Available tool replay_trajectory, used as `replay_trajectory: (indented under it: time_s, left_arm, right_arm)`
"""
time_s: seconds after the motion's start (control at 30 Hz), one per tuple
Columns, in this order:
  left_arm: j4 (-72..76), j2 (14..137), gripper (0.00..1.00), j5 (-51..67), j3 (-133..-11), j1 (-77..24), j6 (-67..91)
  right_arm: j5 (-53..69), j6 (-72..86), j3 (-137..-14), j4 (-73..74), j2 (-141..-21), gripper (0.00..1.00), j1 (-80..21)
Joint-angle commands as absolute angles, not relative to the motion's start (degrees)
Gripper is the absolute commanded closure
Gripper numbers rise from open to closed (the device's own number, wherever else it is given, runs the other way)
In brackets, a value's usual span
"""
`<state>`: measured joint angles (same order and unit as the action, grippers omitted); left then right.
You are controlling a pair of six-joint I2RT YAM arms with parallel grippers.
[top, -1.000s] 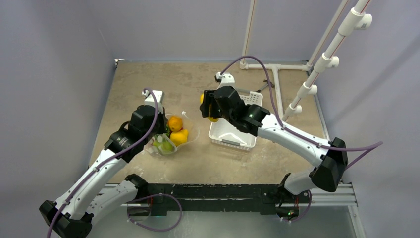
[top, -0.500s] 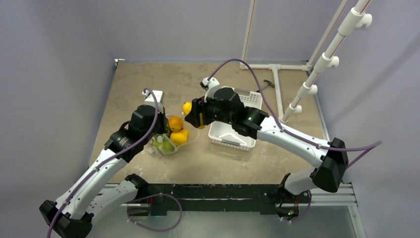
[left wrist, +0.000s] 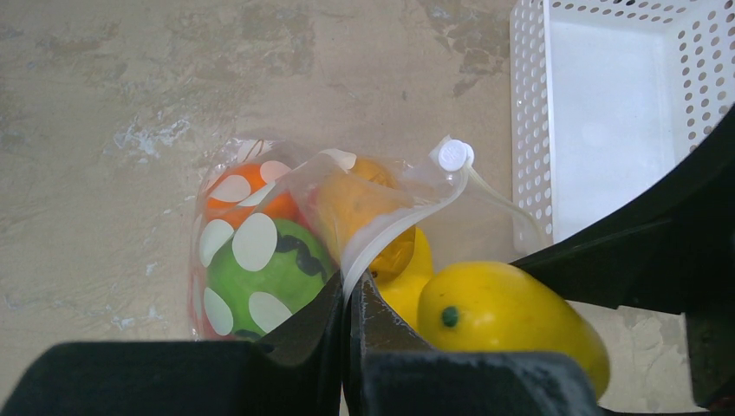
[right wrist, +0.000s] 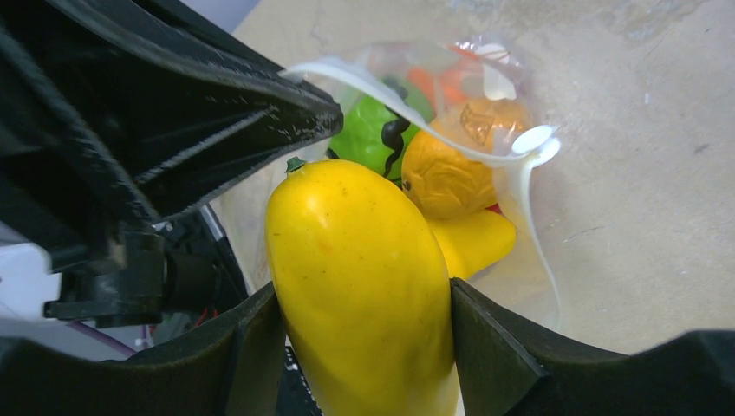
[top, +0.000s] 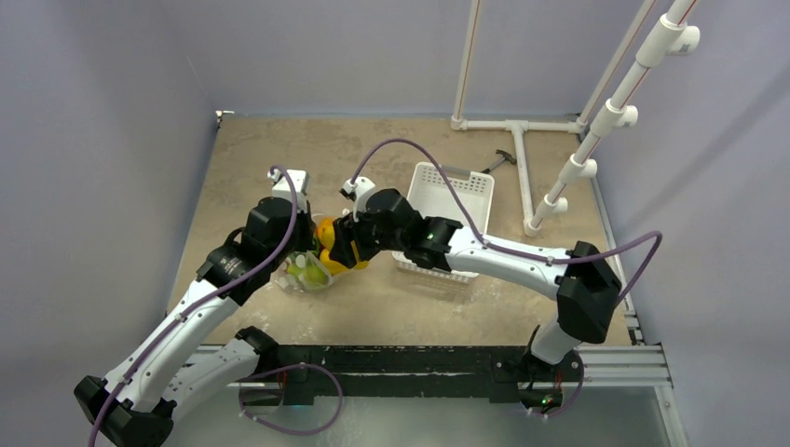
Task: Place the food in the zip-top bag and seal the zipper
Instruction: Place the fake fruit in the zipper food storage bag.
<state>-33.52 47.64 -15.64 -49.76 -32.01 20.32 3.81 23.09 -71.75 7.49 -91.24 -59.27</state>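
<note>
food in hand: a large yellow fruit (right wrist: pixel 364 251) with a small green stem dot is sitting lengthwise between the right gripper's two fingers, right at the bag's mouth, just above the pieces inside
food in bag: a green striped piece (left wrist: pixel 264 277), an orange piece (left wrist: pixel 364 208) and a smaller yellow piece (right wrist: pixel 472 238) are lying packed together; a red-orange piece (left wrist: pixel 251 186) is showing at the far end of the bag
zip-top bag (left wrist: pixel 232 188): clear, crinkled, printed with white ovals; is lying on the table between the left arm's wrist and the basket, with its mouth raised toward both grippers
zipper (left wrist: pixel 390 227): the pale strip is curving from the left gripper's tips across the mouth to a white slider (left wrist: pixel 455 156); the mouth is gaping, unsealed
left gripper (left wrist: pixel 348 299): jaws pressed together, pinching the rim of the zip-top bag at the zipper strip and holding it up
right gripper (right wrist: pixel 364 347): jaws spread wide but clamped on the yellow fruit, fingers bearing on both its flanks
white basket (left wrist: pixel 529 130): slotted walls, is standing just beside the bag, on the right arm's side
table (top: pixel 261 158): mottled tan top is carrying bag and basket
white pipe frame (top: pixel 517 158): is standing at the far right, well apart from the bag
</note>
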Motion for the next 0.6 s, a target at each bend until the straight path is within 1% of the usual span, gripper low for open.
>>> replay_trajectory:
  time_s: [0.0, 0.27, 0.37, 0.57]
  left_arm:
    - [-31.7, 47.5, 1.00, -15.6, -49.6, -31.7, 19.4]
    - [-31.7, 47.5, 1.00, -15.3, -49.6, -31.8, 19.2]
    - [-31.6, 47.6, 1.00, -15.2, -49.6, -31.7, 19.2]
    - [-31.6, 47.5, 1.00, -15.4, -49.6, -31.8, 19.2]
  right_arm:
    - [0.7, 19.9, -74.4, 4.3, -93.4, 0.83, -60.5]
    - [-2.1, 18.2, -74.5, 2.7, -96.3, 0.80, -60.7]
    - [-1.5, 18.4, -75.5, 2.2, -97.4, 0.74, -60.8]
    - [-0.1, 20.2, -77.1, 0.3, -99.4, 0.59, -61.5]
